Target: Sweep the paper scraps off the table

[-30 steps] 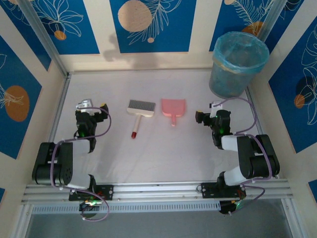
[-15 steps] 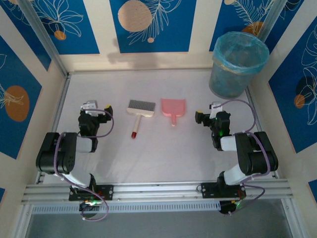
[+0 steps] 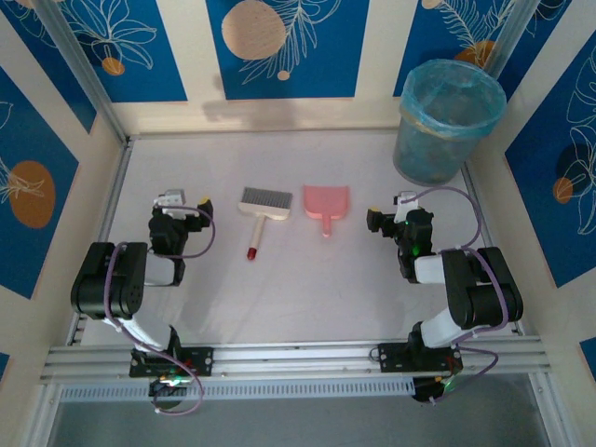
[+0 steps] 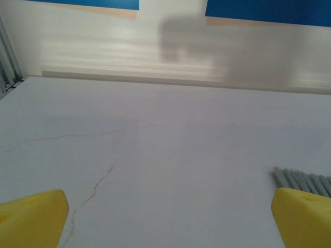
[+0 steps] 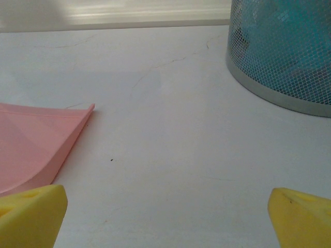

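- The large flat white rectangular table [image 3: 307, 279] lies level, with its long sides running left to right.
- A blue mesh wastebasket [image 3: 449, 121] stands on the table's far right corner. The white surface spreads out from it to the left and toward the near edge.
- Aluminium rails [image 3: 298, 354] edge the table on the near side opposite the wastebasket. Another rail runs down the left side, well apart from the wastebasket.
- In the right wrist view the surface [image 5: 170, 103] is matt. Thin hairline cracks [image 5: 170, 62] run just left of the wastebasket [image 5: 289, 51], and a tiny dark speck [image 5: 111, 159] lies further left.
- In the left wrist view the surface [image 4: 155, 170] shows thin brownish cracks [image 4: 98, 181] on the table's left part, far from the wastebasket.
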